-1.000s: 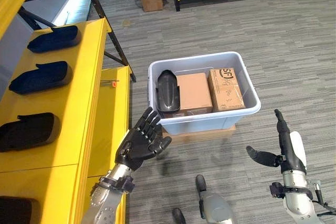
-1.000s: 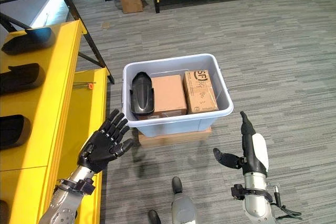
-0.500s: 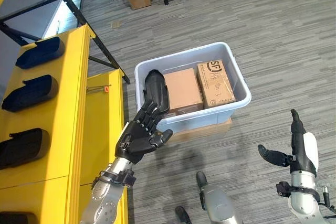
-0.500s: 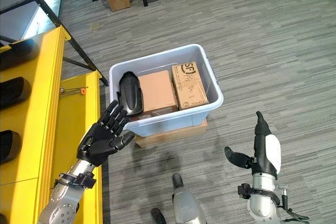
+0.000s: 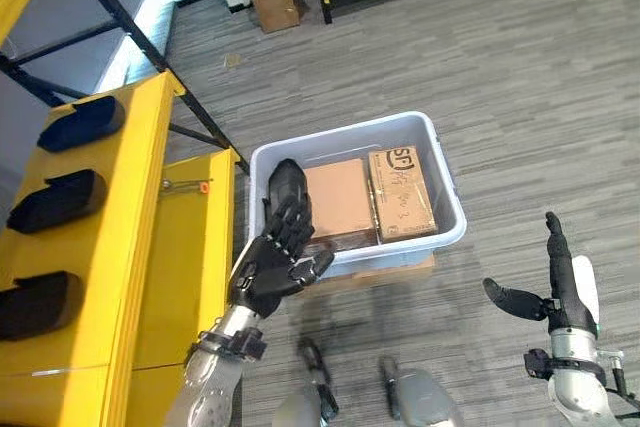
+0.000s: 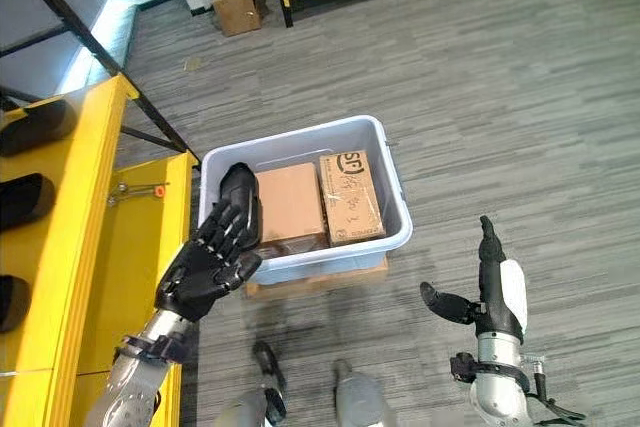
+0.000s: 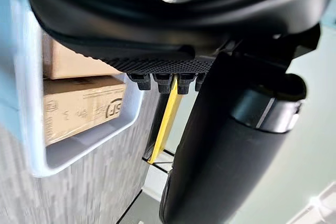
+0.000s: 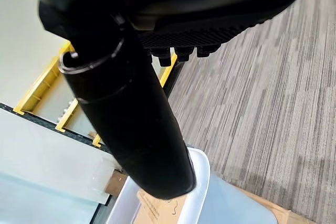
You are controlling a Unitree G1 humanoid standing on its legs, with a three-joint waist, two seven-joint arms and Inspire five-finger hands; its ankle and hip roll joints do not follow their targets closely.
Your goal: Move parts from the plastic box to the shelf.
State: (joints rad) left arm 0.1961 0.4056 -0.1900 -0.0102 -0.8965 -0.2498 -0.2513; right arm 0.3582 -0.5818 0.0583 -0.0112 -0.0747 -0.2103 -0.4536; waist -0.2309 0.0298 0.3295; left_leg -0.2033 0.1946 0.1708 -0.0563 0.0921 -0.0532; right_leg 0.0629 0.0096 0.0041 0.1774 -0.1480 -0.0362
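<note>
Pale blue-grey plastic, the open rectangular box (image 5: 455, 227) sits on the grey striped carpet floor (image 5: 520, 97), resting on a flat piece of brown cardboard (image 5: 385, 274) that shows under its near edge. Inside, at the box's left end, lies one black, rounded, shell-shaped part (image 5: 284, 183); beside it sit a plain brown cardboard carton (image 5: 338, 201) and, toward the right end, a printed brown cardboard carton (image 5: 403, 193).

The left hand (image 5: 270, 265) hovers at the near left corner of the box, its fingers (image 6: 228, 224) spread straight and empty, their tips over the black part; whether they touch the rim is hard to judge from this angle. The right hand (image 5: 555, 287) is held up well to the right of the box, above the carpet, fingers straight, thumb out to the side, carrying nothing.

On the yellow metal shelf (image 5: 150, 237) to the left, three dark shell-shaped parts (image 5: 55, 201) lie in a row along a middle level. So, as far as can be judged, several parts are placed already and at least the one in the box remains. The step in hand looks like the reach for that part; it is not yet grasped.
</note>
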